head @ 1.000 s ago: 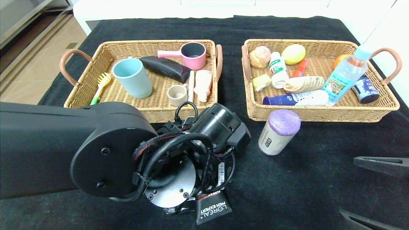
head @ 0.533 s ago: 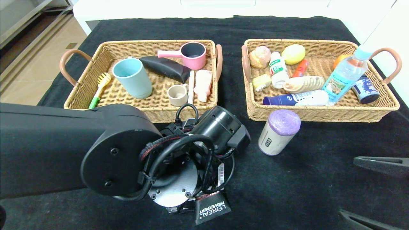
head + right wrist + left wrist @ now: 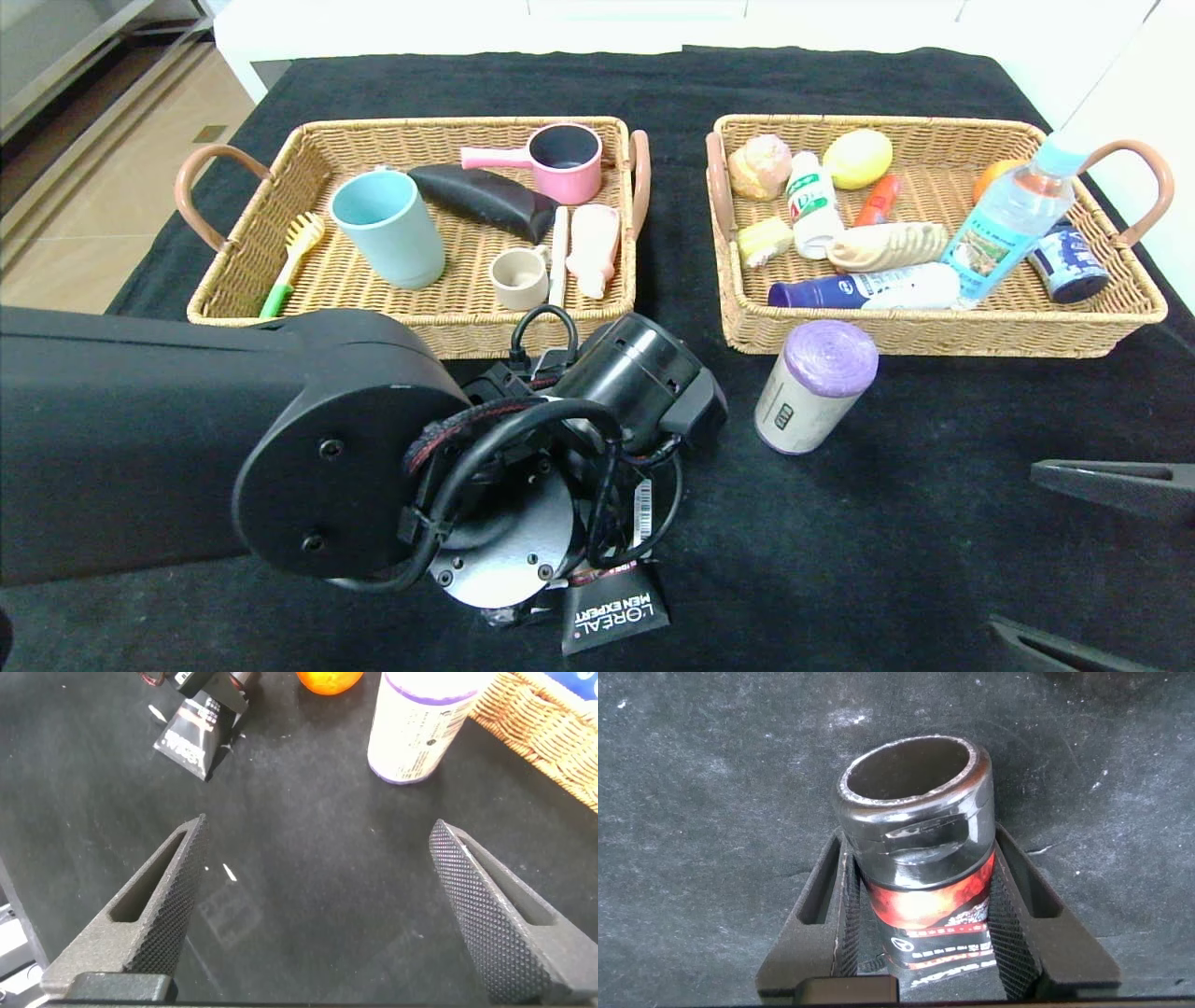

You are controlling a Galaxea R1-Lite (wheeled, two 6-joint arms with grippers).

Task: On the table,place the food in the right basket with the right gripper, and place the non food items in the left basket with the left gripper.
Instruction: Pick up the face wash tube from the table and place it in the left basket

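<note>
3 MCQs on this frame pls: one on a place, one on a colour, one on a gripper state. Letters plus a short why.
1. Where is the purple-topped roll?
A. Inside the left basket
B. On the black cloth in front of the right basket
C. Between the right gripper's fingers

2. What colour is the large cup in the left basket?
A. Light blue
B. Red
C. Yellow

3. What is the left gripper doing?
A. Open over bare cloth
B. Shut on the L'Oreal tube
C. Shut on the roll

Answers:
1 B: it stands on the cloth just outside the near wall of the right basket.
2 A: the tall cup beside the yellow brush is light blue.
3 B: the left wrist view shows both fingers against the sides of the L'Oreal tube. The right gripper is open and holds nothing.
</note>
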